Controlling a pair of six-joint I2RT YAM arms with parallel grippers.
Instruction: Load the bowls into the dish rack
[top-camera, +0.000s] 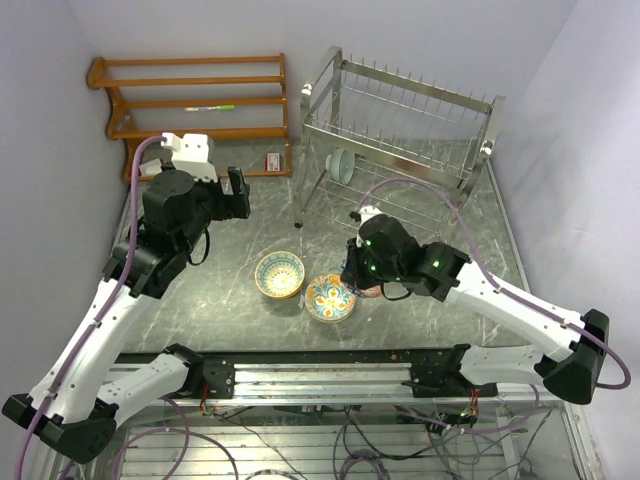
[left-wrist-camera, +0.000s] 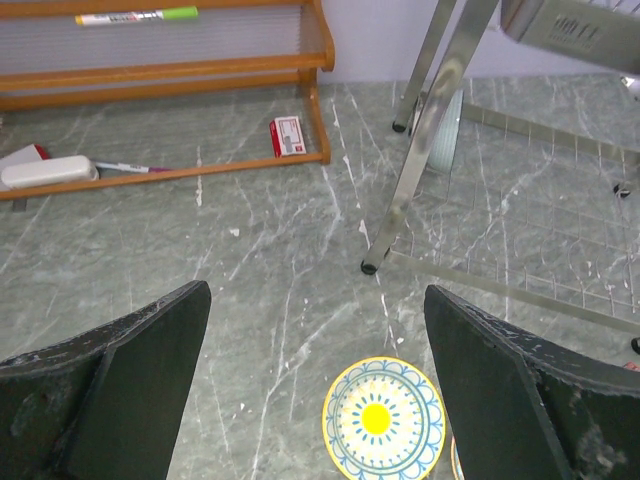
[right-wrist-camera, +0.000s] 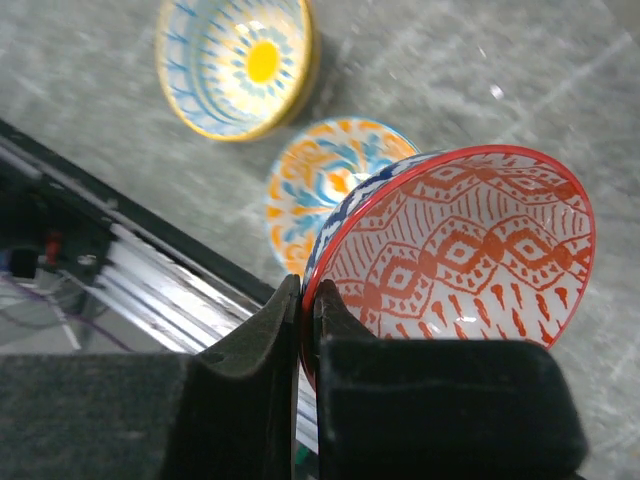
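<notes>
The right gripper (right-wrist-camera: 308, 300) is clamped on the rim of a white ceramic bowl with red diamond patterning (right-wrist-camera: 470, 250) near the grey marbled table (top-camera: 262, 235)'s middle, mostly hidden under the arm from above. The left gripper (left-wrist-camera: 318, 300) gapes empty left of centre, near a yellow-and-teal round bowl (left-wrist-camera: 383, 418). A pale bowl (top-camera: 343, 166) stands half-hidden in the silver wire dish rack (top-camera: 490, 125) at the far right corner.
</notes>
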